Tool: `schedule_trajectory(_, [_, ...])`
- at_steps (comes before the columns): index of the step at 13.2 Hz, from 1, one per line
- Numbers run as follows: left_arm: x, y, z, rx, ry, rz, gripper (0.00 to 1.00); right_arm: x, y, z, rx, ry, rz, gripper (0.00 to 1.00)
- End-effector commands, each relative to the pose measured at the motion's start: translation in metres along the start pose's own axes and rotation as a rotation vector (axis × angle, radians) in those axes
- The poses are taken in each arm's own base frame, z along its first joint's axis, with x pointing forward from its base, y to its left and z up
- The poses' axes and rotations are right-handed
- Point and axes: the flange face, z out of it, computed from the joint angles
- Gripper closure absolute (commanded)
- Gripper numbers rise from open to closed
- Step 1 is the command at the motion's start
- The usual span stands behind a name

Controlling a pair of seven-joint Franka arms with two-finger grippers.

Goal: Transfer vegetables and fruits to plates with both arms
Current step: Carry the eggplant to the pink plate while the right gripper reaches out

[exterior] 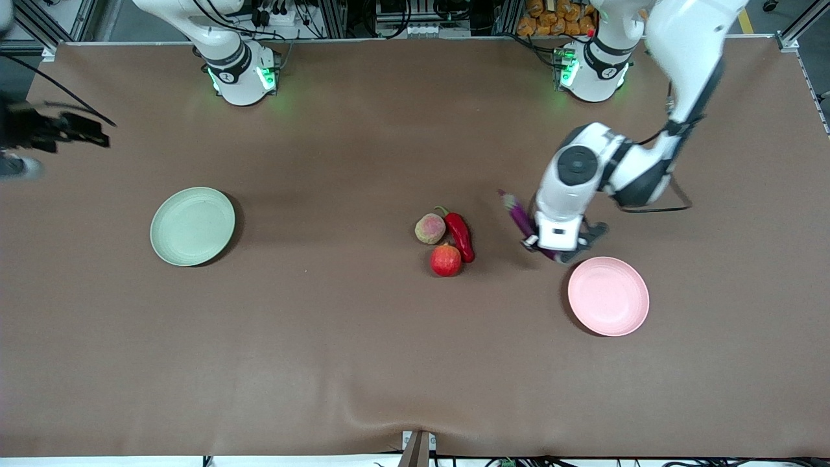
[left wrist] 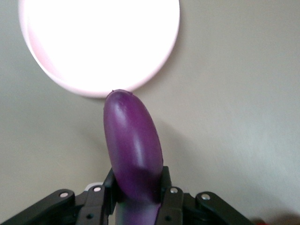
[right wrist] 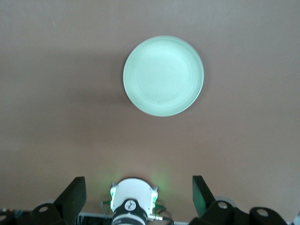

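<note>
Now pink plate [exterior: 608,296], green plate [exterior: 192,226]: both bare.

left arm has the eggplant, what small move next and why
Probably carry it a little further until it is over the pink plate, then lower. The left tool is shut on the eggplant, whose tip sits only at the plate's rim, above bare table. The right tool waits open, high over the green plate.

You're looking at a robotics lab bench, brown mat-covered table [exterior: 363,363], aluminium framing [exterior: 55,26] along its edge, cable bundles [exterior: 272,10], two green-lit arm bases [exterior: 243,78] bolted on, no household fittings.
</note>
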Motion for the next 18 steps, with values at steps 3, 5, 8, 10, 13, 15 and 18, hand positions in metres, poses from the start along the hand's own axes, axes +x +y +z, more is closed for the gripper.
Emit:
schedule_trajectory(3, [0.111, -0.048, -0.024, -0.014, -0.042, 0.198, 1.0, 0.049, -0.007, 0.022, 0.005, -0.09, -0.014, 0.0])
schedule_trajectory(5, [0.152, -0.078, -0.012, -0.019, -0.063, 0.297, 1.0, 0.078, -0.027, 0.04, -0.007, -0.079, -0.042, 0.0])
schedule_trajectory(8, [0.183, -0.104, 0.022, -0.039, -0.117, 0.434, 1.0, 0.098, -0.071, 0.043, 0.106, -0.004, 0.024, 0.0])
schedule_trajectory(10, [0.191, -0.1, 0.022, -0.058, -0.112, 0.433, 1.0, 0.114, -0.113, 0.058, 0.157, -0.008, 0.118, 0.0])
schedule_trajectory(13, [0.196, -0.091, 0.039, -0.078, -0.133, 0.44, 1.0, 0.138, -0.174, 0.075, 0.202, 0.034, 0.262, 0.0])
schedule_trajectory(15, [0.19, -0.088, 0.055, -0.079, -0.16, 0.449, 1.0, 0.15, -0.221, 0.088, 0.289, 0.032, 0.414, 0.0])
schedule_trajectory(18, [0.187, -0.087, 0.075, -0.082, -0.184, 0.454, 1.0, 0.169, -0.316, 0.12, 0.374, 0.091, 0.638, 0.0])
